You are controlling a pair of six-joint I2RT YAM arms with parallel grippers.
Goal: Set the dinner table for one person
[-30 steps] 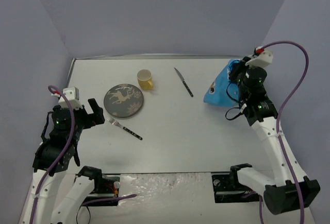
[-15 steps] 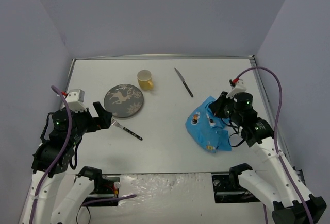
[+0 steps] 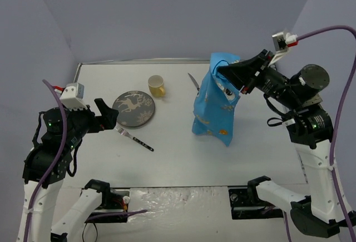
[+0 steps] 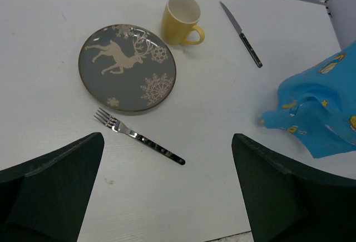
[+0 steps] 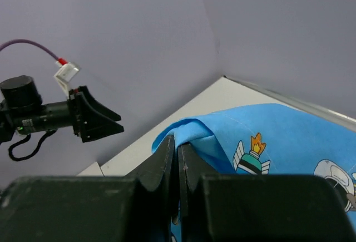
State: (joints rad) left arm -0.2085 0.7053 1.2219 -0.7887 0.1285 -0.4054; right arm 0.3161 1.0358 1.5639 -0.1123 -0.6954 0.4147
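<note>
as lilac walls (image 3: 167, 19) hem the table (image 3: 183, 161), right jaws clench placemat (image 3: 214, 105), left jaws gape.

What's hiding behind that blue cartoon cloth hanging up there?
From above, the blue cloth hides the handle of the knife; only its blade shows. The left wrist view shows the whole knife. The table beneath the cloth is otherwise bare.

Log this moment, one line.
right pincer: shut on placemat, hanging | left pincer: open, empty | plate, fork, mug, knife: on table
</note>
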